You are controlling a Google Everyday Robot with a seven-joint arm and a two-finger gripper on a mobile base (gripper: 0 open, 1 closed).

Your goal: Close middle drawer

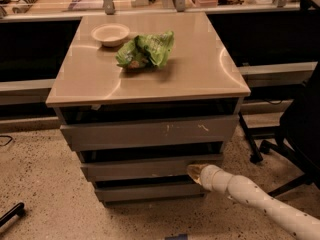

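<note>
Drawer cabinet seen from in front and above, with the middle drawer [140, 168] near the end of its closing travel. The tool [195, 173] is at the right-hand end of the middle drawer's plain grey front, apparently in contact with it; the pale, segmented arm [260, 200] reaches it from the lower right. Whether the tool is spread or closed cannot be told from this view, and nothing is seen to be held in it. The middle drawer lies between the taller scratched front [150, 131] above and the shallow lowest front [150, 191] below. Only a narrow dark band of its interior shows beneath the scratched front, and its face stands just behind the lowest front. The drawer is therefore judged mostly pushed in. What is left is withdrawal of the arm. The scratched front also shows a dark gap above it, but it is not part of the task. On the worktop [200, 69] a pale bowl [110, 34] and a crumpled green bag [146, 50] lie near each other, well apart from the action. A dark office chair [300, 129] stands to the right of the cabinet.
</note>
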